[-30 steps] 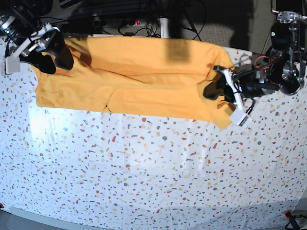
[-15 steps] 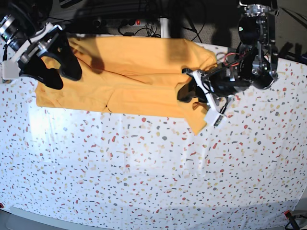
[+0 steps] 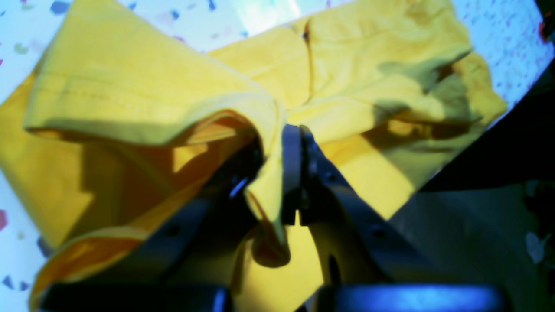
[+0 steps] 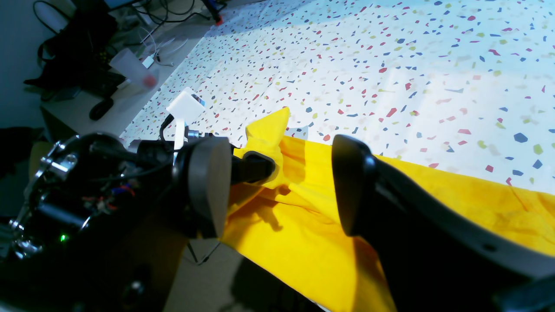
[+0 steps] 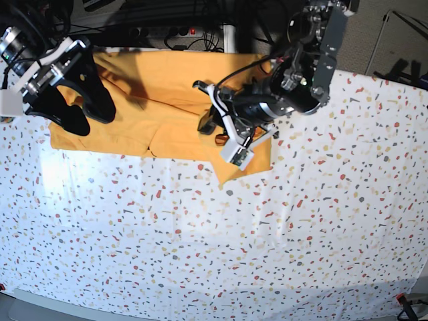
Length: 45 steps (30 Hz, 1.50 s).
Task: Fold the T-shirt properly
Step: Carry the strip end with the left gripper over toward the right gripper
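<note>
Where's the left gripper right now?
In the base view the left gripper is near the top centre, over the T-shirt, clamped on a fold of it.

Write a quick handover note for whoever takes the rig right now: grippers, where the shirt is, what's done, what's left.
Left gripper: shut on a pinch of the T-shirt, carrying that end across toward the other end.
Right gripper: open, above the opposite end of the shirt, holding nothing.
Shirt: a long band at the far edge of the tablecloth; the carried end is lifted and doubled over the middle.
Done: shirt narrowed to a band, crosswise fold under way.
Left: lay the carried end down, let go, smooth and square the fold.
</note>
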Motion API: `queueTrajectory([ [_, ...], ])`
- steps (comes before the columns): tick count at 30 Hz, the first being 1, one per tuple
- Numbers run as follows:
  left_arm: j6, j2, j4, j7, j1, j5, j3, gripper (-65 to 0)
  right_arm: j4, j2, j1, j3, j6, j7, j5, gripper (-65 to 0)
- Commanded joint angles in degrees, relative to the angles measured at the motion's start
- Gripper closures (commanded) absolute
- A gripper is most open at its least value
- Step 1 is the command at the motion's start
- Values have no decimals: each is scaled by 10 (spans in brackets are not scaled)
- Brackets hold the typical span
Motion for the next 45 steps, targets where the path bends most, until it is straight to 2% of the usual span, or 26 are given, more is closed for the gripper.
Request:
queueTrajectory([
  [1,-2,5,10,-20,-8,-11,10,0,7,5,0,3,3,14,18,-366],
  [7,-2,5,9,-33,-8,9,42,0,7,5,0,3,3,14,19,-366],
  [16,13,5,9,-43,-8,8,43,0,7,5,0,3,3,12,19,-366],
  [18,12,5,9,-45,-8,-8,43,0,7,5,0,3,3,11,19,-366],
  [19,12,5,9,-45,-8,-26,43,-54,7,5,0,3,3,11,19,-366],
  [21,11,10,9,-46,-8,-58,43,-211,7,5,0,3,3,11,19,-366],
  [22,10,17,9,-45,-8,-69,43,-256,7,5,0,3,3,11,19,-366],
  [25,9,42,9,-45,-8,-102,44,-271,7,5,0,3,3,11,19,-366],
  [28,1,60,9,-45,-13,-98,52,-271,7,5,0,3,3,10,15,-366],
  [32,2,60,9,-38,-32,-46,58,-271,7,5,0,3,3,10,14,-366],
  [36,2,58,9,-25,-48,43,58,-271,7,5,0,3,3,10,14,-366],
  [39,2,51,9,-21,-59,136,58,-271,7,5,0,3,3,9,14,-366],
  [42,3,48,10,12,-78,270,57,-271,7,5,0,3,3,8,13,-366],
  [45,27,27,10,36,-94,285,57,-270,7,5,0,3,3,7,13,-366],
])
